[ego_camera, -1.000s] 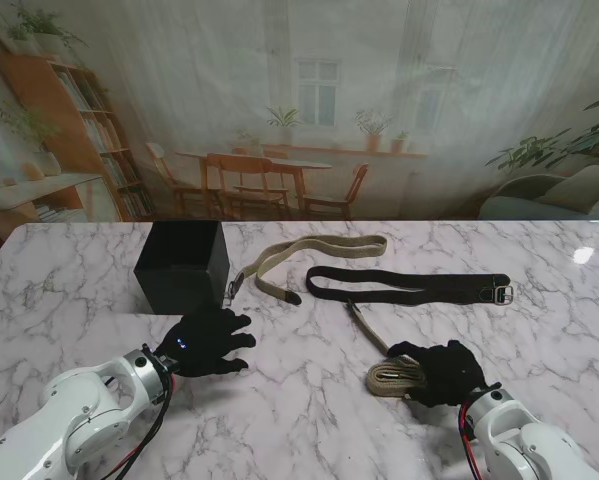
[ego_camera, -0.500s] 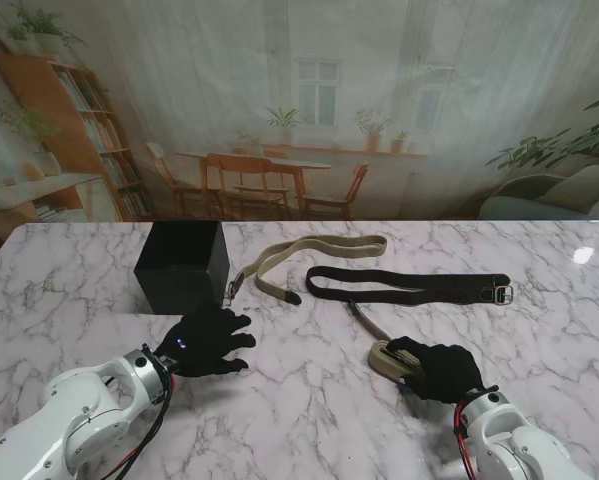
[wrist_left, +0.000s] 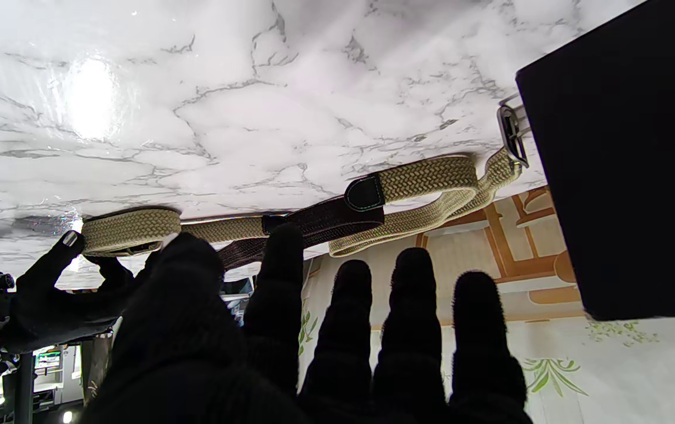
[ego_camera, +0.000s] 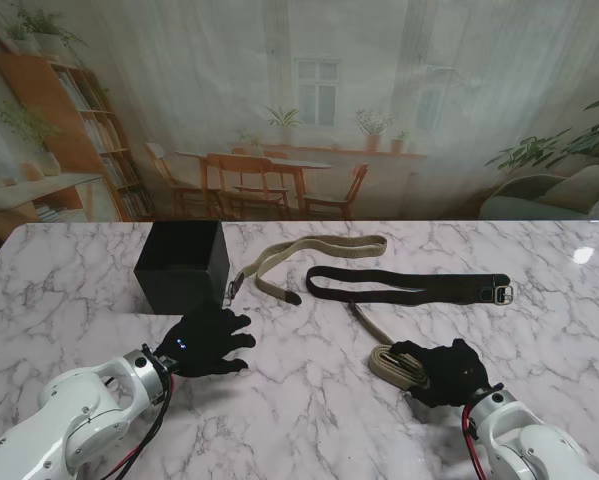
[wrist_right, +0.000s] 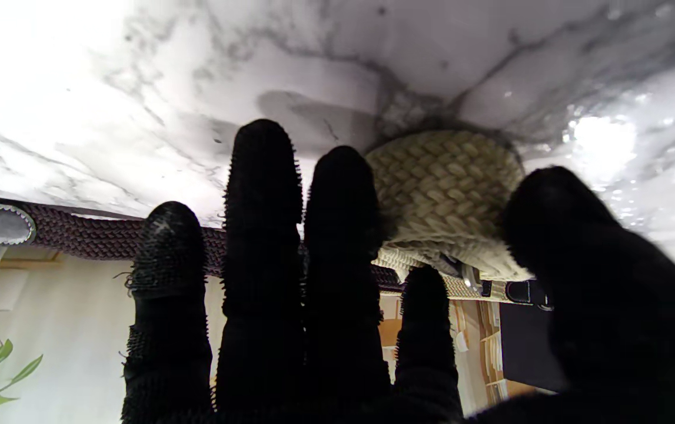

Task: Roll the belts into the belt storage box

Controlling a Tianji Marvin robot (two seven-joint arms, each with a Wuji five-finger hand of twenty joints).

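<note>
My right robot hand [ego_camera: 447, 372] pinching half-rolled khaki belt [ego_camera: 391, 362] on bench [ego_camera: 309, 400], near me, right of centre. Keep coil tight, edges aligned, roll along strap. Left robot hand [ego_camera: 207, 341] spread, idle beside storage box [ego_camera: 182, 265].

no readable txt, labels, brands or nos. in any view. black storage box [ego_camera: 182, 266] plain, no markings. belts show no legible print. small screen at lower left of left wrist view too blurry to read.
</note>
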